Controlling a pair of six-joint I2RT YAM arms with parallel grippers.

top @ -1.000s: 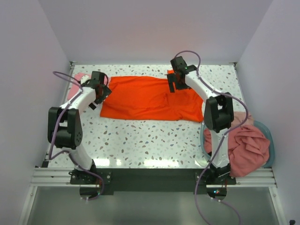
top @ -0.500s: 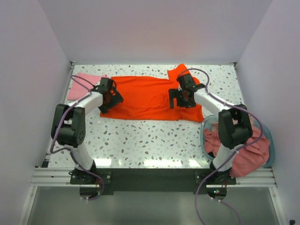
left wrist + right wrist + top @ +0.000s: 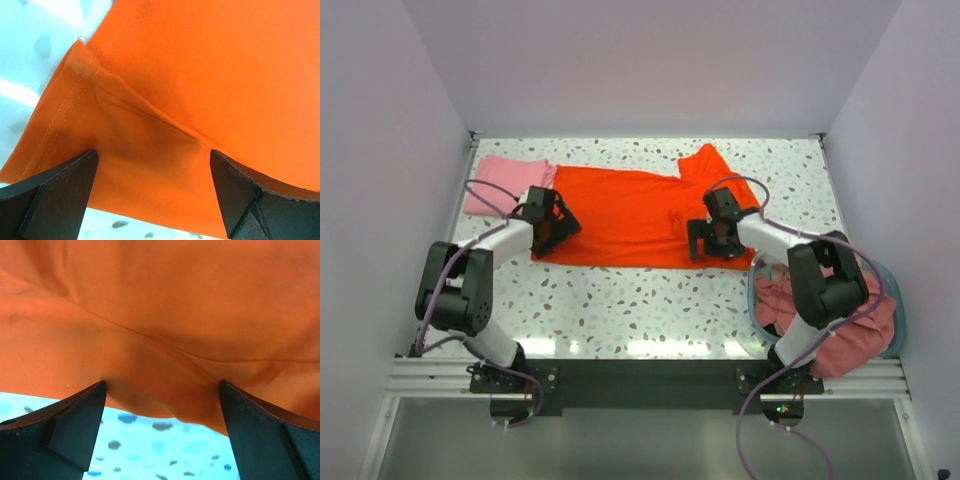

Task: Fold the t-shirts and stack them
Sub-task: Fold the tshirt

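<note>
Top external is showing the orange-red t-shirt lying spread on the speckled table between lilac walls. The left gripper and right gripper are resting on its ends, jaws spread wide, clamping nothing.

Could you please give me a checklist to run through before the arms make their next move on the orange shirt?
1. Left gripper open, with the orange t-shirt between its fingers: ok.
2. Right gripper open, with the shirt's near edge between its fingers: ok.
3. Shirt lying smooth: not ok, creases run by both grippers.
4. Both fabric layers inside each grasp: cannot tell.
5. Pink t-shirt at the far left, apart from both grippers: ok.
</note>
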